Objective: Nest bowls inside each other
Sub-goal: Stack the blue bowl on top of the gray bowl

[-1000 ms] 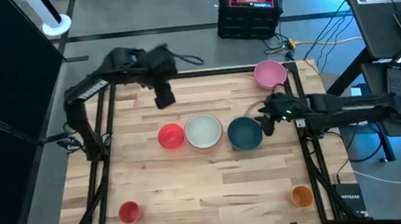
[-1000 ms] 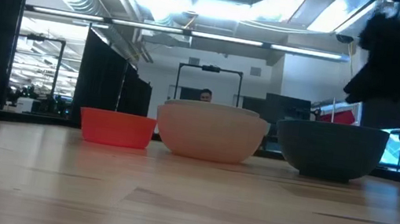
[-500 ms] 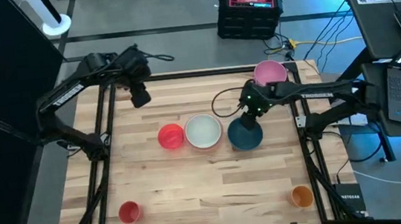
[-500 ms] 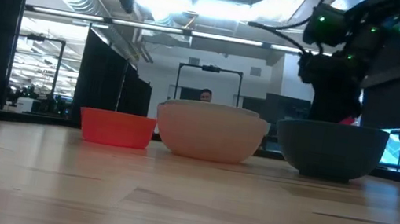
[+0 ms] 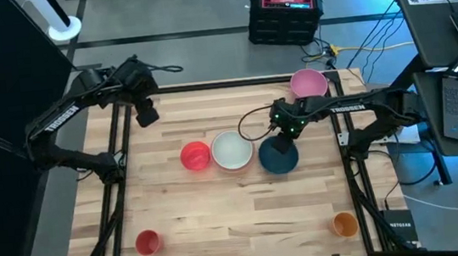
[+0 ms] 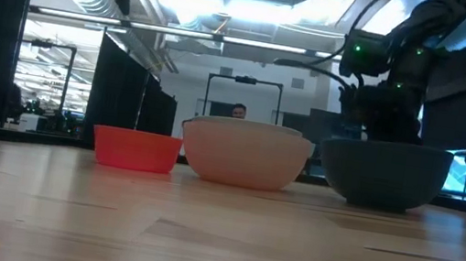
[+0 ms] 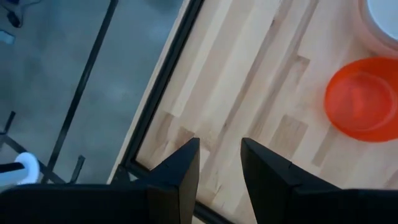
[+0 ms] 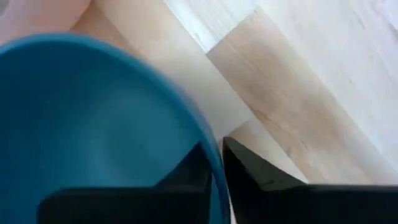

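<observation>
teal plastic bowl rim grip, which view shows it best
The right wrist view: the right gripper has its fingers either side of the round teal plastic bowl's rim, closing on it. The high view shows the gripper over the bowl's rim. The low view shows the bowl's outside, hiding the fingers. The left wrist view misses it.

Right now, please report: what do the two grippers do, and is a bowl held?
Right gripper closing on teal bowl rim. Left gripper open, holding nothing, over table's far-left corner. White bowl close beside teal one.

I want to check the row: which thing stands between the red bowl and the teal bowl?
High view: the white bowl sits between the red bowl and teal bowl.
</observation>
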